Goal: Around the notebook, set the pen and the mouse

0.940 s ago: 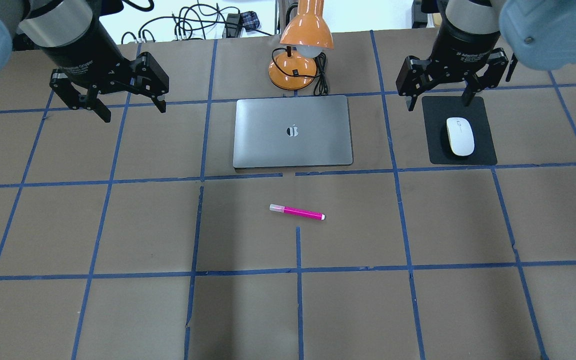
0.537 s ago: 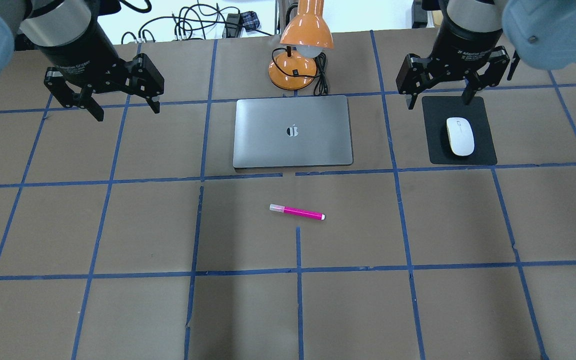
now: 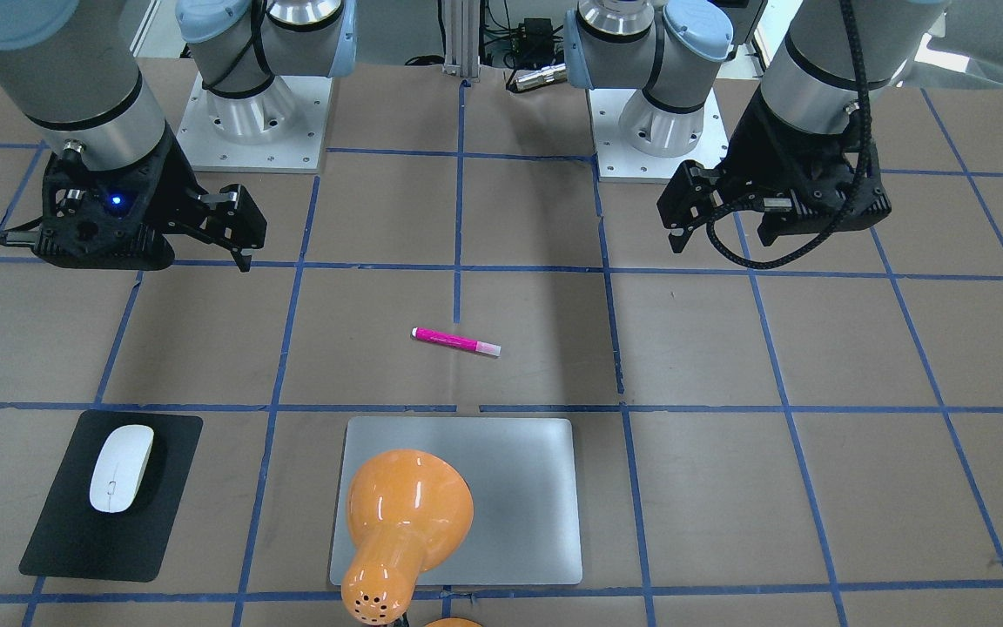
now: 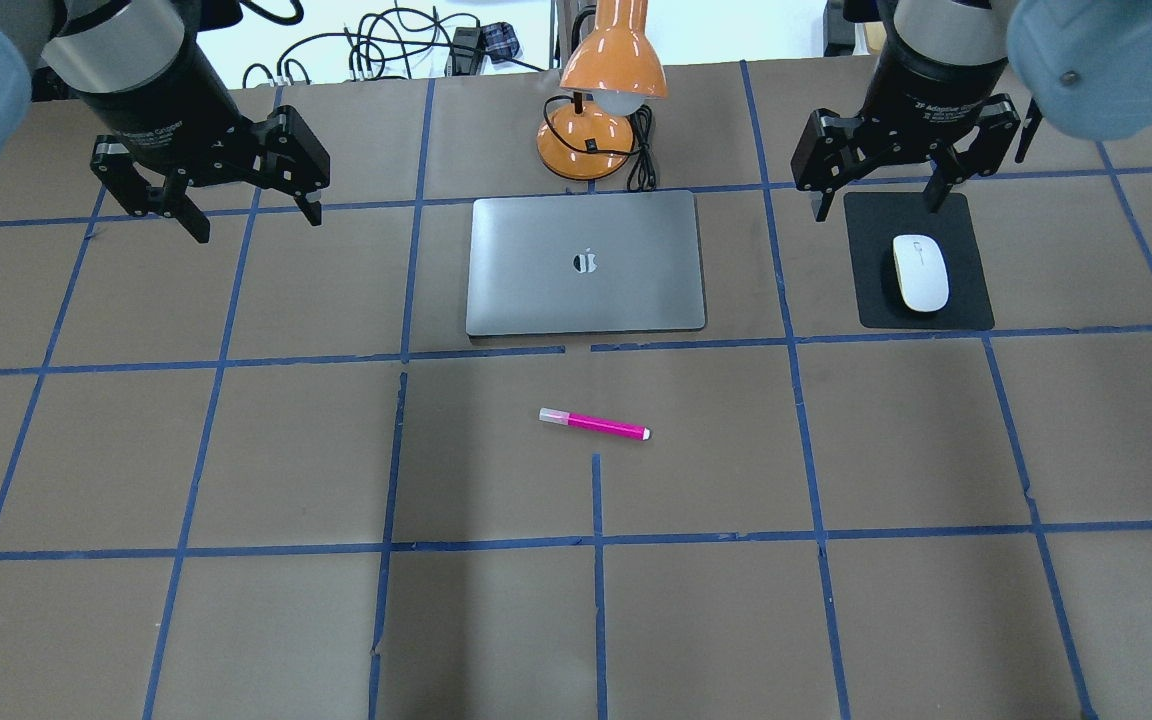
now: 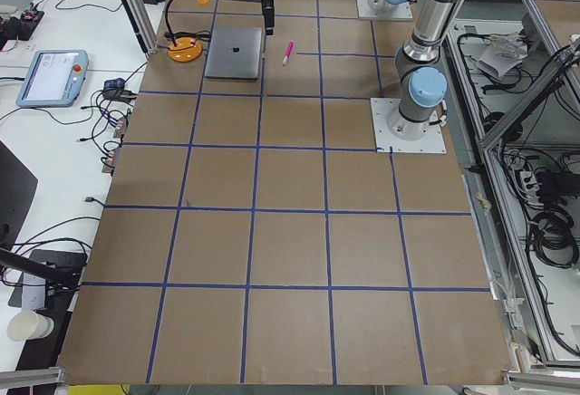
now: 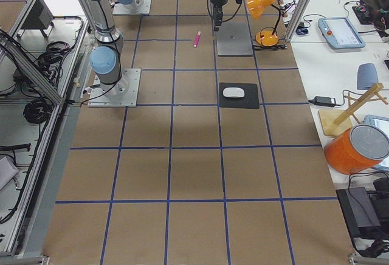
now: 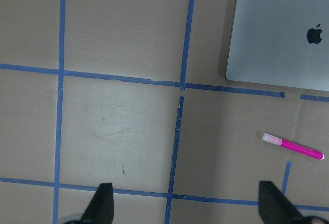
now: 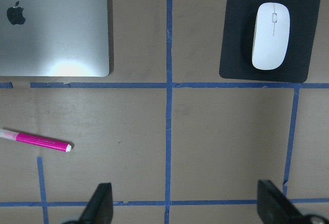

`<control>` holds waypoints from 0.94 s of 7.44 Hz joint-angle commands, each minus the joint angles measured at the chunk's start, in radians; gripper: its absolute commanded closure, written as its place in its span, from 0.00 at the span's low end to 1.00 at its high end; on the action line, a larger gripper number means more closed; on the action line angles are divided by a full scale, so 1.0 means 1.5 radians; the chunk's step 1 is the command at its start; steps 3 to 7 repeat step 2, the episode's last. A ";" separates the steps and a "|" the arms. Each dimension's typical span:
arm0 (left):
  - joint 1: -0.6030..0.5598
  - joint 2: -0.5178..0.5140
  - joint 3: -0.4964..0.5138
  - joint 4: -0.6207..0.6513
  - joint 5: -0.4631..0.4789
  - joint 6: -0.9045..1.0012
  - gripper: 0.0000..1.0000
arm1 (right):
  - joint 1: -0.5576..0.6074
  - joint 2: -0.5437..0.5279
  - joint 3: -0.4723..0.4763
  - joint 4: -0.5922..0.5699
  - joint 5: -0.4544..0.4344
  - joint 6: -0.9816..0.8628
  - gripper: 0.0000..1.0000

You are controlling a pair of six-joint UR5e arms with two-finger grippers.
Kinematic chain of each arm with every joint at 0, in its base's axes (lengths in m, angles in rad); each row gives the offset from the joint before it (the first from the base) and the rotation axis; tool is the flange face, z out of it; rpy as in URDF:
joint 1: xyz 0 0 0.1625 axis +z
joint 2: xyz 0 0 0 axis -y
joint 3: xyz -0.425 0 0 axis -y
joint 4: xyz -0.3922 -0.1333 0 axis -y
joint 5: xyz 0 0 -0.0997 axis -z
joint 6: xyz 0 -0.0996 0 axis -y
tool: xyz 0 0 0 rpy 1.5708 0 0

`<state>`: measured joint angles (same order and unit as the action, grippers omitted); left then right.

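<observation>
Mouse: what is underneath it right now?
The mouse lies on a thin black mat, flat on the brown table. The patch directly beneath the mouse is covered and cannot be seen.

An orange lamp (image 4: 612, 65) stands just beyond the notebook (image 4: 556, 285)'s far edge.

The pen (image 4: 593, 424) is magenta with a seemingly pale-pink cap, the mouse (image 4: 920, 272) white, the notebook (image 4: 586, 300) silver-grey, the mat (image 4: 876, 300) black, the lamp (image 4: 614, 60) orange.
</observation>
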<state>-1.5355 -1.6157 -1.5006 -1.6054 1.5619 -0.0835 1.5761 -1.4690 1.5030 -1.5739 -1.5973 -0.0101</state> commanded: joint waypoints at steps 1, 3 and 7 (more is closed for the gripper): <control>0.000 0.006 -0.002 -0.001 0.000 0.002 0.00 | -0.001 0.004 -0.006 0.000 -0.006 -0.002 0.00; 0.000 0.004 -0.002 -0.001 0.000 0.004 0.00 | -0.001 0.001 -0.007 -0.001 -0.006 -0.002 0.00; 0.000 0.004 -0.002 -0.001 0.000 0.004 0.00 | -0.001 0.001 -0.007 -0.001 -0.006 -0.002 0.00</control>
